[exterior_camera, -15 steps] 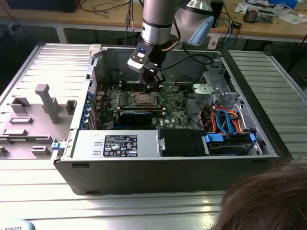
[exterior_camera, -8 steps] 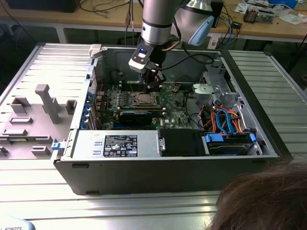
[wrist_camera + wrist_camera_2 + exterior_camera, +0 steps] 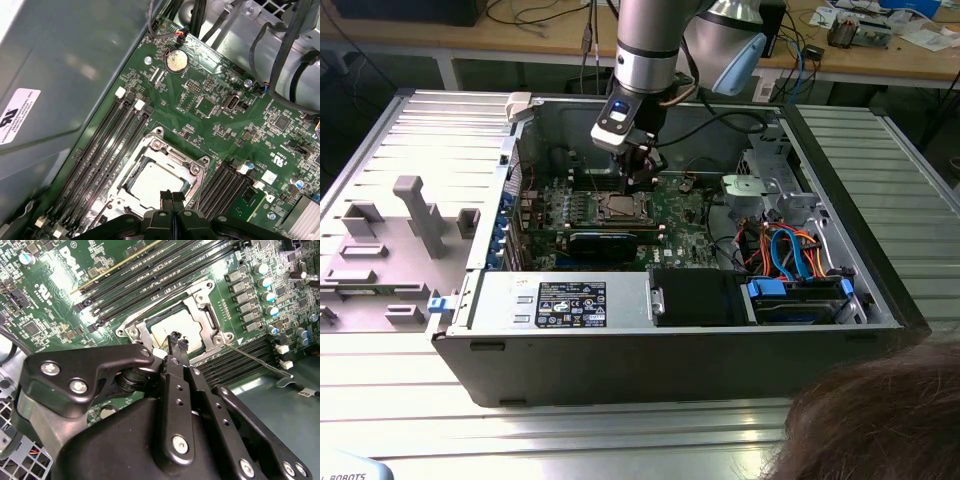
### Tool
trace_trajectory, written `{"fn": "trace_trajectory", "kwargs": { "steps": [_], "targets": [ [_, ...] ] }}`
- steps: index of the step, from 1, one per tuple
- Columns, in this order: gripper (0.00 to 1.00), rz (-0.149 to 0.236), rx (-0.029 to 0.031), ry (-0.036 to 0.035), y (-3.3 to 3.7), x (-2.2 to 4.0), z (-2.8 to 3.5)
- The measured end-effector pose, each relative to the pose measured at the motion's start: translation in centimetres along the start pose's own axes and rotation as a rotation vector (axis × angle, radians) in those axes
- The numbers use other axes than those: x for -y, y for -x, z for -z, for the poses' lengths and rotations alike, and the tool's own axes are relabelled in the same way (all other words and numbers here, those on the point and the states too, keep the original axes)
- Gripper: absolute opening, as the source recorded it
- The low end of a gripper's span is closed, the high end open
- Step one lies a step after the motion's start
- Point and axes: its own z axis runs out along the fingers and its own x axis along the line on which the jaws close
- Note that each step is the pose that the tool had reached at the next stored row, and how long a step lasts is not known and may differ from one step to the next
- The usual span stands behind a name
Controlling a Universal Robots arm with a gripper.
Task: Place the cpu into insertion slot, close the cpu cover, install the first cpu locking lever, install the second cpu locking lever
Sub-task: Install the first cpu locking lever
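Black fingers of the gripper (image 3: 177, 340) are pressed together with no gap and nothing between them, so they work as a single blunt point. In both wrist views that point (image 3: 171, 196) hangs over the near edge of the cpu (image 3: 150, 181); whether it touches the metal I cannot tell.

The chip lies flat in the insertion slot (image 3: 130, 186). The cpu cover (image 3: 161, 151) is folded down around it, its cut-out framing the bright top. In the exterior view the gripper (image 3: 638, 185) stands just on the far side of the socket, about mid-way along the motherboard (image 3: 685, 205).

A thin wire locking lever (image 3: 255, 360) runs out from one socket corner beside the memory slots (image 3: 150, 277) and looks unlatched. I judge the cover step done or nearly so, and the lever work the one in hand.

To do it well:
- Any push should land on the cover's frame or the lever, not the chip's bare top.
- The force should go straight down, since the springy wire will likely slip off a narrow tip.
- The wrist should stay clear of the capacitors (image 3: 265, 282) on the socket's left side in the exterior view.
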Motion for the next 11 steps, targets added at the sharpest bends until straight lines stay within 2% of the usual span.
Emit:
{"fn": "trace_trajectory", "kwargs": {
  "steps": [11],
  "targets": [
    [0.11, 0.069, 0.0057, 0.0013, 0.0, 0.0, 0.0]
  ]
}}
